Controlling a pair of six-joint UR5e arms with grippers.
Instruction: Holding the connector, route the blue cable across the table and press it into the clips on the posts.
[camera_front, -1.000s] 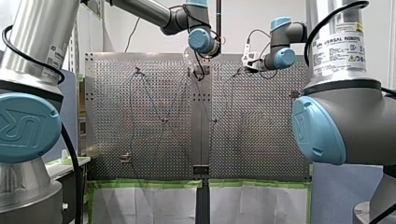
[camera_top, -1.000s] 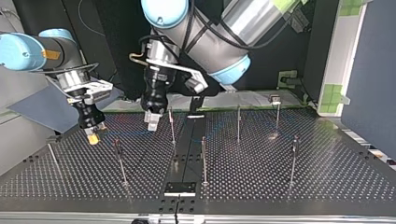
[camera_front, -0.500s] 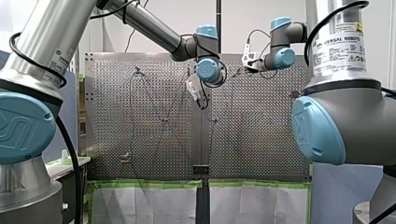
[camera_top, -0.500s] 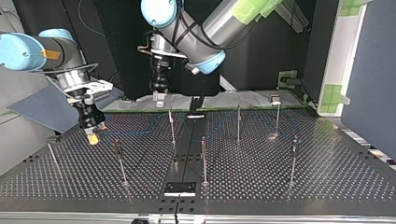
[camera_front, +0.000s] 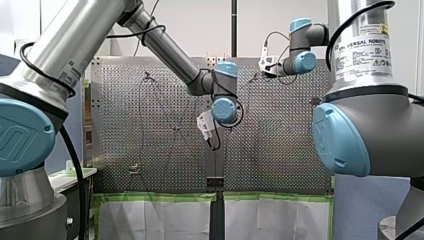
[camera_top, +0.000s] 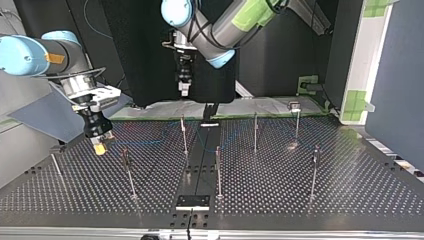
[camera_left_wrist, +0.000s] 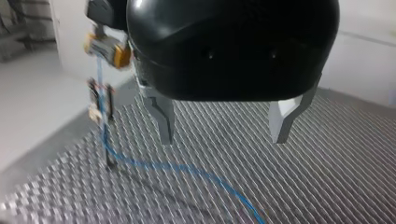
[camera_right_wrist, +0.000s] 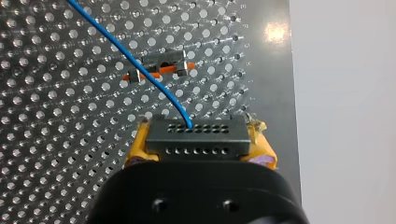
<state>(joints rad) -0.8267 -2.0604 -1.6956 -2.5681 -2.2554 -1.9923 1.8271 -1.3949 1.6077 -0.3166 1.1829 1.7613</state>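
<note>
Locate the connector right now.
The connector is clamped in my right gripper, at the top view's left, over the table, left of the nearest post.

A small black plate (camera_top: 192, 202) lies at the near end of the dark middle strip (camera_top: 200, 160) in the top view; a black curtain (camera_top: 135, 50) hangs beyond its far end. Green tape (camera_front: 155, 197) edges that far end, white sheets (camera_front: 150, 220) hanging below it.

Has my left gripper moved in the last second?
Yes: in the top view the left gripper has risen and drawn back, away from the post it hung beside.
</note>
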